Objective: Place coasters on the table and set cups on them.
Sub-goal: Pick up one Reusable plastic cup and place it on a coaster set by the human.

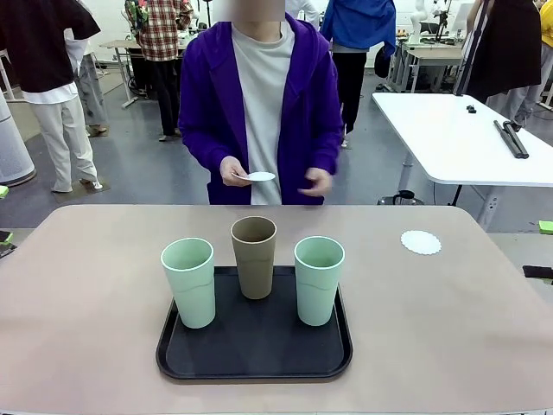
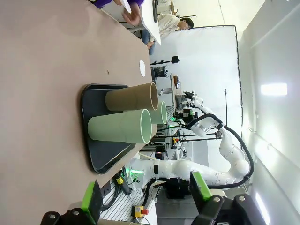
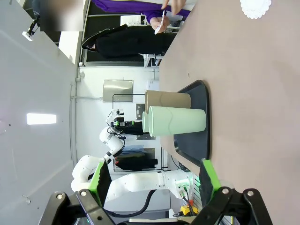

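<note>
Front view: three cups are seen upright on a black tray near the middle of the desk, with a mint cup at picture left, a tan cup behind and a second mint cup at right. One coaster is laid flat on the desk, well right of the tray. A second coaster is held in a person's hand beyond the far edge. The left pincer and right pincer are spread wide, with nothing held.
</note>
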Tool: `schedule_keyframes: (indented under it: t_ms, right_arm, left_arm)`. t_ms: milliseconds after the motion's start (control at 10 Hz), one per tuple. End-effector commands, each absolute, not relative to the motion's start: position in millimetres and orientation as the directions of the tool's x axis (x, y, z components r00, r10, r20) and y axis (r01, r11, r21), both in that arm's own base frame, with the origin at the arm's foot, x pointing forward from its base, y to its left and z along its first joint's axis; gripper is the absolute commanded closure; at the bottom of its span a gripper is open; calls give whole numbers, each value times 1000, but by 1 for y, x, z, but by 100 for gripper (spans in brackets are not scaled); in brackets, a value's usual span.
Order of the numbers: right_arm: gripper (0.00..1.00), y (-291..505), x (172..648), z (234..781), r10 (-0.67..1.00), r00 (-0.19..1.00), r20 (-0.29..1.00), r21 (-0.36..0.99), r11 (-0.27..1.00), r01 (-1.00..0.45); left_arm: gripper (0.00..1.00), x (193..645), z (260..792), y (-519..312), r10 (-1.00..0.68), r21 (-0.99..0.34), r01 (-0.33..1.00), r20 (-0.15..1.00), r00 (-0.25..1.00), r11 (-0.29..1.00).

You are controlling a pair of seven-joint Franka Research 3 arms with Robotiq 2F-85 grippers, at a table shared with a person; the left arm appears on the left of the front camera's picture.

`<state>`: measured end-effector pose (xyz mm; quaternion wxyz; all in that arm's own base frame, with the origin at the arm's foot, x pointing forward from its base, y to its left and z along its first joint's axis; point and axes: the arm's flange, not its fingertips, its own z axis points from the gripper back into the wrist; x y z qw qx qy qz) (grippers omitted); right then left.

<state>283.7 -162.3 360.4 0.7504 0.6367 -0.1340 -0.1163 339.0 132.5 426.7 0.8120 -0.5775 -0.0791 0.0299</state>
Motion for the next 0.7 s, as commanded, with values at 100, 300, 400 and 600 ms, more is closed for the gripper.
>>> schedule_keyframes:
  t_ms: [100, 300, 400, 600]
  right_arm:
    - [0, -163, 284, 361, -348, 936, 52, 988, 154, 2]
    - [0, -163, 284, 361, -348, 936, 52, 988, 154, 2]
    - [0, -163, 284, 361, -348, 936, 52, 988, 154, 2]
    - [0, -162, 284, 360, -345, 937, 53, 987, 162, 4]
  left_arm:
    - [0, 338, 428, 133, 143, -947, 48, 98, 985, 317]
    - [0, 338, 428, 133, 143, -947, 48, 98, 985, 317]
    - [0, 338, 428, 133, 143, -947, 48, 98, 985, 317]
    - [0, 338, 428, 133, 143, -947, 48, 98, 985, 317]
